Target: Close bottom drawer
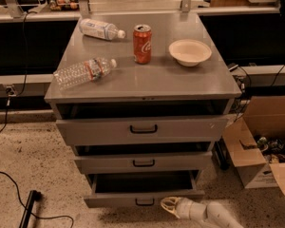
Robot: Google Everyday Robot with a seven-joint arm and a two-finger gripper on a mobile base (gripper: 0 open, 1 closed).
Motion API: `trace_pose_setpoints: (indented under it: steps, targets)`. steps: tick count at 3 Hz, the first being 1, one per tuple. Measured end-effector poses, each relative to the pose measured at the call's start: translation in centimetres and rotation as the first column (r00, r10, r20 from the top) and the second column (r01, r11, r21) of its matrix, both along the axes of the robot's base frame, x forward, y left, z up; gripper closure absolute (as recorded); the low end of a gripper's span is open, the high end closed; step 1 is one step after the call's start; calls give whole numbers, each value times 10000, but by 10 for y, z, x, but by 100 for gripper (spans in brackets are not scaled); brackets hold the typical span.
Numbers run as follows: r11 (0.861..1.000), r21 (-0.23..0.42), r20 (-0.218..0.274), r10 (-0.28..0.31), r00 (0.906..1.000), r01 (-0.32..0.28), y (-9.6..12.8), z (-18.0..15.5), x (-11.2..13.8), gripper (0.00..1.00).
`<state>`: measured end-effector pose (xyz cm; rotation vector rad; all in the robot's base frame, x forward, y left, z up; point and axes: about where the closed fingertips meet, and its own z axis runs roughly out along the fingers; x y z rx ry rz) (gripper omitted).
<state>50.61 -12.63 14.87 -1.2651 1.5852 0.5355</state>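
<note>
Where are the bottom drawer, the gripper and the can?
bottom drawer (114, 201): camera view, on its front panel, left of its handle.
gripper (167, 204): camera view, on its tip, at the lower edge, just right of that handle.
can (142, 45): camera view, on the middle of its red side.
</note>
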Motion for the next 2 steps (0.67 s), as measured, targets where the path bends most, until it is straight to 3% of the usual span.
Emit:
trace_pose_setpoints:
  steps: [1,2]
  targets:
    - [10000,22,36,-17,10000,17,-2,3,48,100]
    - [10000,23,28,-3,10000,3,-1,2,48,100]
